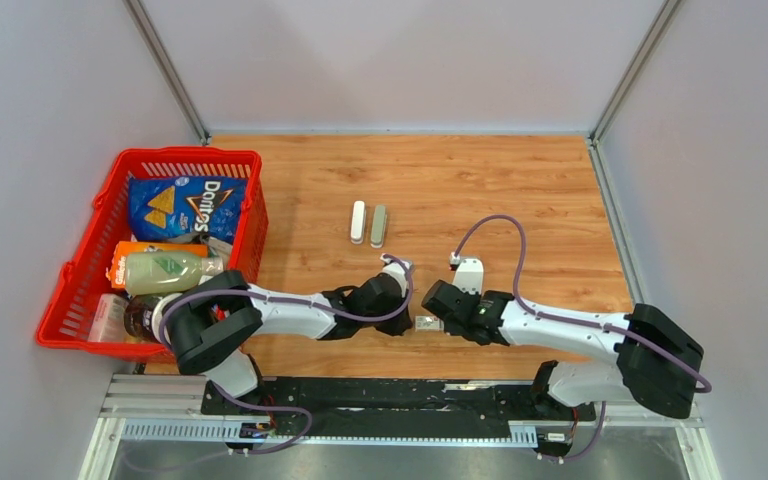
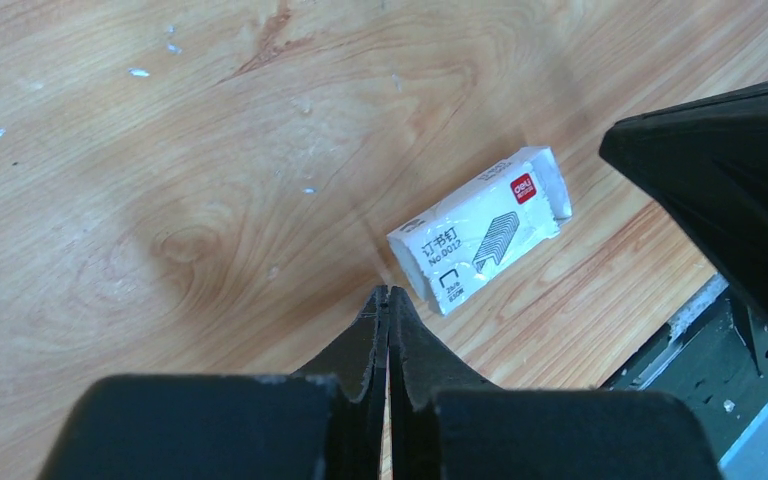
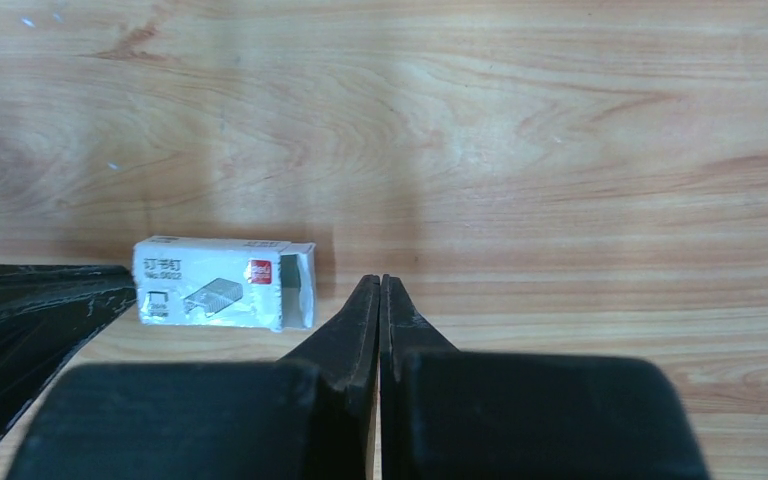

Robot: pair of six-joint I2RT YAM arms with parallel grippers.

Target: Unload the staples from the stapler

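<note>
Between the closed left end effector [image 2: 388,292] and closed right end effector [image 3: 380,280], only the right wrist view looks into the open box [image 3: 225,283].

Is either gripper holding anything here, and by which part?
Nothing is held. The left gripper and right gripper are both shut with nothing between their fingers; the small white box lies loose between them.

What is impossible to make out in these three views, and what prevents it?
- Staples: none seen; the white stapler and grey stapler are too small in the top view, outside both wrist views.
- Staple box: its open end is grey in the right wrist view, contents unknown; small print blurred.
- Red basket: the left arm covers its near corner in the top view.
</note>
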